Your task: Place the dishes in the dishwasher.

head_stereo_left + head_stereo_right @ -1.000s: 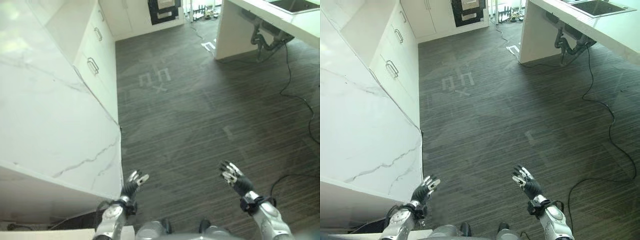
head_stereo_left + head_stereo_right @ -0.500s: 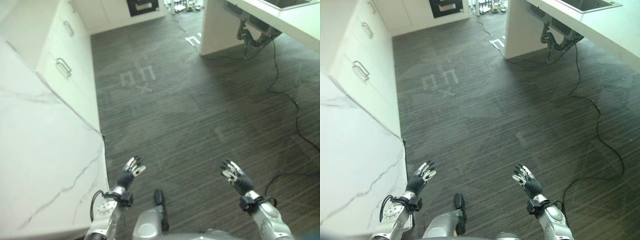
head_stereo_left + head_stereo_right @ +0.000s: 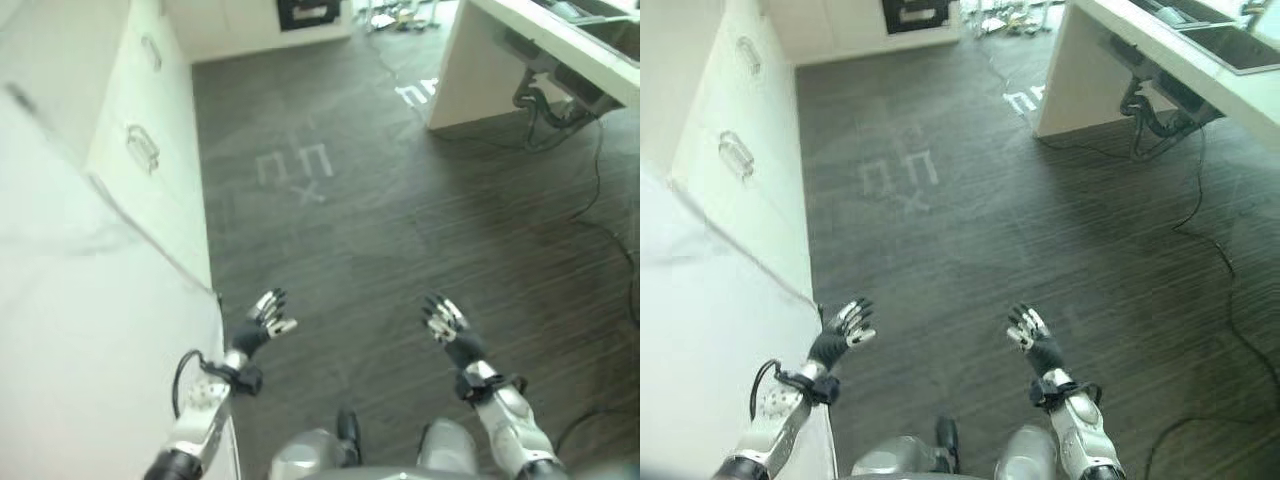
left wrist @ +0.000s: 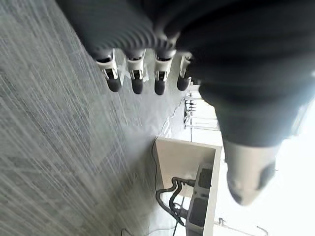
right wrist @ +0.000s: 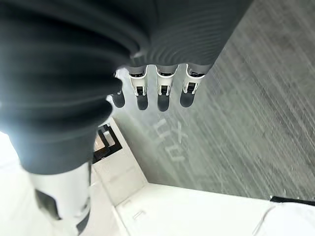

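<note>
Both views have swung since a moment ago, the camera turning. White counter (image 3: pixel 70 300) lies at 9 o'clock, floor (image 3: pixel 380 230) ahead. Left hand (image 3: pixel 262 322) and right hand (image 3: pixel 447 328) hang spread and empty, likely for walking; dishes unseen.

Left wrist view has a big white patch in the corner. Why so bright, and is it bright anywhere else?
Left wrist view: strong light washes the corner past the left hand to plain white. Right wrist view: a similar white glow beside the right hand. Left eye view: the white counter looks very bright, the dark floor much dimmer.
</note>
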Tool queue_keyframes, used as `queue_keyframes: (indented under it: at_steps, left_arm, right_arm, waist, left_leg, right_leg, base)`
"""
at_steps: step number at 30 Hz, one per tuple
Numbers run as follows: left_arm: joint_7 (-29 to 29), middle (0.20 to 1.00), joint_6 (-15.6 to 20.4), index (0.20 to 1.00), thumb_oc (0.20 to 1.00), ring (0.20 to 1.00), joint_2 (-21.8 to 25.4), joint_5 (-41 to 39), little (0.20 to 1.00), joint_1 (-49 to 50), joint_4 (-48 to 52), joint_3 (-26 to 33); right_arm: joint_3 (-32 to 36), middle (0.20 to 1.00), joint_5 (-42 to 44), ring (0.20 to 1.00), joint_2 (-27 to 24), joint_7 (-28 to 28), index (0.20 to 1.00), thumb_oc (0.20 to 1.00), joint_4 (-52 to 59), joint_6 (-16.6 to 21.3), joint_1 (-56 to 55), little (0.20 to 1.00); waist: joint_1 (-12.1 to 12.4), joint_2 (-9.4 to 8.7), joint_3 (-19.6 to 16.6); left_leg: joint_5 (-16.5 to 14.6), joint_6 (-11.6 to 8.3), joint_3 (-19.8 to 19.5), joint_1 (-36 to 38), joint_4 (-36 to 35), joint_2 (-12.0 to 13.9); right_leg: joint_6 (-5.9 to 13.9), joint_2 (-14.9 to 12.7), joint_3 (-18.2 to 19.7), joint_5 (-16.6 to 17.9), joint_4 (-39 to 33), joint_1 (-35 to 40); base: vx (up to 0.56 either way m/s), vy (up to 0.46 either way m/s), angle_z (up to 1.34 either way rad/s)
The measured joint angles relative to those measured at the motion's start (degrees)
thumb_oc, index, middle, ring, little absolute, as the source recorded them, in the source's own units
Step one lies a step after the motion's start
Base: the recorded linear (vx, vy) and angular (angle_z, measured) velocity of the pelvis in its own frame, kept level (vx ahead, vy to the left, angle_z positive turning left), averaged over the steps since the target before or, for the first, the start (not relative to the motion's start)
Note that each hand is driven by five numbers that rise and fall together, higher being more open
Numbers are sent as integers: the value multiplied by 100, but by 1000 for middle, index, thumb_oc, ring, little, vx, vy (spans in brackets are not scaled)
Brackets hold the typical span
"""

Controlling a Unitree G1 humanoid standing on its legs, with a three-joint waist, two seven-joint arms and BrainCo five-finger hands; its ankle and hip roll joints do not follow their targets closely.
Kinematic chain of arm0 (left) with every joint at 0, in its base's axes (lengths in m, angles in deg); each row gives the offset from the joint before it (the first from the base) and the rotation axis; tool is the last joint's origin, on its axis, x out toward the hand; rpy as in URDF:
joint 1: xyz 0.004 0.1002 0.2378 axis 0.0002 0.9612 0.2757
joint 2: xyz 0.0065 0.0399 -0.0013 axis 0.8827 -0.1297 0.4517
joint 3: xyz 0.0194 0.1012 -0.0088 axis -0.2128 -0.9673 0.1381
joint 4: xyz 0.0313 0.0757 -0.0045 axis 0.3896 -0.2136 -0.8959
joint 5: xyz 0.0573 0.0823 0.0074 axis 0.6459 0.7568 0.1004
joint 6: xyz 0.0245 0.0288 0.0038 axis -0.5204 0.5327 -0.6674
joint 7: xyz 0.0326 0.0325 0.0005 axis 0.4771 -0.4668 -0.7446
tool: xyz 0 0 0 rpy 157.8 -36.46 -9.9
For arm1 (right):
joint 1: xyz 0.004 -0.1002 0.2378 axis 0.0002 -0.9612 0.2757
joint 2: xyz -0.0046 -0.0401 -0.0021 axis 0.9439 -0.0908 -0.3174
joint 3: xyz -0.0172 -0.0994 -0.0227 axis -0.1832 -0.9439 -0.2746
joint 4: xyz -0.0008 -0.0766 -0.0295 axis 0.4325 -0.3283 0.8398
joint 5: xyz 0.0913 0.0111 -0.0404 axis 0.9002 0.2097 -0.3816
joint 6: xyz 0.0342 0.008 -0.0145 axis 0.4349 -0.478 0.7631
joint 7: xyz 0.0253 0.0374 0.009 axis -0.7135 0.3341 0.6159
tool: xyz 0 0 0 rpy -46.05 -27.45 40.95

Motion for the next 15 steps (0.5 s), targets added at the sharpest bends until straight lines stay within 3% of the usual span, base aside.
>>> queue_keyframes:
  at_steps: [1,2,4,5,7,8,9,10,11,12,13,15]
  left_arm:
    - [0,1000,-12,1000,1000,1000,-25,1,1000,-75,-88,18]
    - [3,1000,-14,1000,1000,1000,-46,0,1000,-99,-115,31]
    - [7,1000,-14,1000,1000,1000,-106,0,1000,-104,-192,25]
    - [7,1000,-29,1000,1000,1000,-107,3,1000,-74,-217,20]
    - [7,1000,-30,1000,1000,1000,-166,29,1000,-5,-217,20]
    - [12,1000,-32,1000,1000,1000,-237,121,1000,40,-219,20]
    - [15,1000,-32,1000,1000,1000,-285,153,1000,79,-220,22]
    - [15,1000,-32,1000,1000,1000,-306,216,1000,156,-220,17]
    - [13,1000,-62,1000,1000,1000,-430,219,1000,201,-260,12]
    - [8,1000,-62,1000,1000,1000,-433,219,1000,273,-218,31]
    - [10,1000,-59,1000,1000,1000,-408,219,1000,397,-180,67]
    - [25,1000,-55,1000,1000,1000,-333,218,1000,520,-27,74]
  right_arm:
    - [22,1000,1,1000,-70,4,1000,1000,-3,-1,-108,1000]
    - [26,1000,1,1000,-161,17,1000,1000,-8,-3,-168,1000]
    - [100,1000,0,1000,-367,36,1000,1000,0,-1,-313,1000]
    - [161,1000,0,1000,-365,54,1000,1000,8,-5,-416,1000]
    - [155,1000,-4,1000,-300,61,1000,1000,5,-99,-524,1000]
    - [139,1000,-8,1000,-297,80,1000,1000,41,-140,-527,1000]
    - [137,1000,-8,1000,-298,95,1000,1000,64,-151,-507,1000]
    - [138,1000,-7,1000,-309,101,1000,1000,75,-160,-491,1000]
    - [157,1000,-3,1000,-423,89,1000,1000,40,-172,-413,1000]
    - [137,1000,-4,1000,-471,83,1000,1000,0,-187,-318,1000]
    - [126,1000,-4,1000,-458,87,1000,1000,-13,-189,-263,1000]
    - [112,1000,-5,1000,-480,94,1000,1000,17,-181,-215,1000]
  waist:
    - [-84,-96,-10]
    - [-122,-141,-8]
    - [-277,-183,-23]
    - [-390,-168,-24]
    - [-498,-115,-50]
    - [-510,4,-91]
    - [-513,-1,-105]
    - [-480,-14,-187]
    - [-498,163,-241]
    - [-443,208,-262]
    - [-332,196,-262]
    - [-210,165,-320]
  left_leg:
    - [-148,-240,1,127,2,-96]
    - [-262,-415,2,257,8,-188]
    - [-701,-678,-6,452,147,-404]
    - [-734,-357,-178,623,284,-540]
    - [-847,-334,-424,961,283,-612]
    - [-941,-493,-544,1086,361,-521]
    - [-940,-496,-531,1133,570,-510]
    - [-945,-504,-531,1164,761,-550]
    - [-955,-606,-548,1220,953,-494]
    - [-779,-897,-474,1162,1379,-482]
    - [-882,-986,-448,1068,1781,-419]
    - [-946,-1109,-483,467,3056,219]
  right_leg:
    - [-64,69,-195,87,-1131,-23]
    - [-68,108,-177,262,-1816,-59]
    - [-37,109,-68,935,-2995,-242]
    - [-62,113,41,1130,-3176,-296]
    - [-211,216,6,1179,-2517,-362]
    - [-653,465,-164,962,-2122,-238]
    - [-1099,710,-282,802,-2129,14]
    - [-1301,873,-290,698,-2265,293]
    - [-1534,1023,-151,791,-2374,519]
    - [-1598,1039,22,604,-2408,723]
    - [-1584,1027,161,486,-2516,969]
    - [-1525,1020,240,207,-2728,1605]
  base:
    - [377,-133,-1]
    - [404,-136,4]
    - [384,-118,9]
    - [363,-154,30]
    - [402,-263,44]
    - [386,-277,39]
    - [345,-223,34]
    - [360,-228,31]
    - [389,-275,14]
    - [363,-290,-8]
    - [316,-276,-22]
    - [271,-262,-26]
